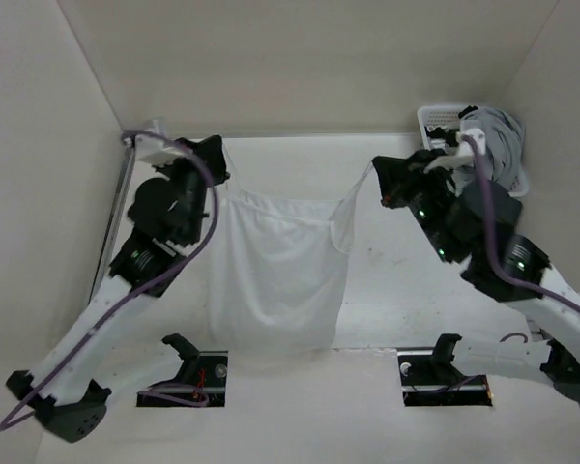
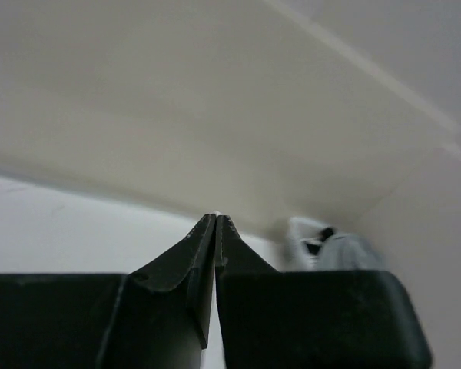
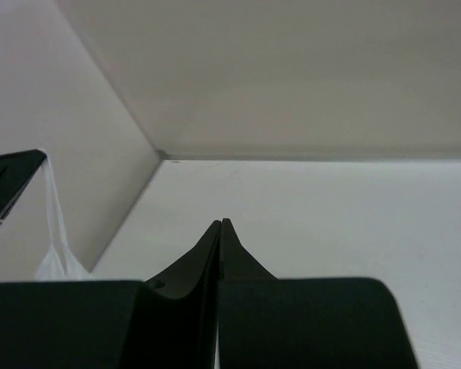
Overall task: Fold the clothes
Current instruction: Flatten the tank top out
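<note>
Holding the white garment [image 1: 275, 271] up between both arms, spread like a curtain over the table [image 1: 396, 300]. Pinching one shoulder strap in the left gripper [image 1: 218, 155], nipping the other in the right gripper [image 1: 377, 177], a slight gap at the left tip only. Looks thin, limp, feather-light (likely to sag, swing and slide out of a lazy pinch). Best gripped at straps or hem corners, never mid-panel, and lowered gently to lie flat.

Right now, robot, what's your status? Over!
Both jaws on the white shirt, one strap each. Shirt spread between them, not folded yet. Basket back right, apart from it. Over.
</note>
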Controlling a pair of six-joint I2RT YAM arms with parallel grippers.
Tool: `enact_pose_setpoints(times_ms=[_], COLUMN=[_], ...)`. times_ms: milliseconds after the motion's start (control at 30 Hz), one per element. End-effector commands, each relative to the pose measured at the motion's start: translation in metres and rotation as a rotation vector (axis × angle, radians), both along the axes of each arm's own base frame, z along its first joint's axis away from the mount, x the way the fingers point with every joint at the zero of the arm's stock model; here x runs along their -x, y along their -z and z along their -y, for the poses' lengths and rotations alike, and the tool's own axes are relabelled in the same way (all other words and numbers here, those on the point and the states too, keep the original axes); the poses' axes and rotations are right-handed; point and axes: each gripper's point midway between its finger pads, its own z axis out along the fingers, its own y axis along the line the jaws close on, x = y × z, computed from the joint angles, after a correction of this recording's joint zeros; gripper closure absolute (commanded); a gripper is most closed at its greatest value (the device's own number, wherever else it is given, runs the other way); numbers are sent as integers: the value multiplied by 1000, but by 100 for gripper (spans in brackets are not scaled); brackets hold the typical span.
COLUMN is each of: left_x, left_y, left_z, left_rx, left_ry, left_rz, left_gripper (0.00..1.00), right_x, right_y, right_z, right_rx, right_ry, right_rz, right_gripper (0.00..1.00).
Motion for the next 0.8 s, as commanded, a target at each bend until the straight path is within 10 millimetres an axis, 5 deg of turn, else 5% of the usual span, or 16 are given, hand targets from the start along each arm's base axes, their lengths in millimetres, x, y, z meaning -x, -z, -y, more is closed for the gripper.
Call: enact_pose_setpoints(times_ms=[0, 233, 300, 367, 467, 567, 633, 700, 767], left_x=[-75, -234, -276, -297, -287, -243, -203, -163, -117], left_y=[83, 154, 172, 187, 195, 213, 246, 284, 321], left_z=[-2, -15, -16, -17, -25, -23, -17, -19, -29], left_rx=[5, -33, -63, -94, -91, -73, -64, -65, -61], left_ry=[-34, -98, -114, -113, -151, -176, -169, -174, -192], left_rz=[-177, -363, -422, -487, -499, -490, -530, -590, -646], left_gripper=[97, 96, 88, 73, 61, 60, 61, 65, 70], right_x=[-58, -240, -285, -314, -321, -300, -266, -222, -178], right_y=[52, 147, 165, 182, 196, 206, 223, 249, 276], right_z=[-19, -10, -5, 5, 17, 22, 8, -6, -20], right_rx=[-2, -18, -10, 1, 1, -12, -17, -35, -64], right_ry=[-62, 9, 43, 85, 135, 146, 104, 58, 0], right_rz=[-131, -375, -436, -491, -523, -496, -505, -519, -529], right_gripper=[100, 99, 98, 85, 61, 55, 68, 93, 100])
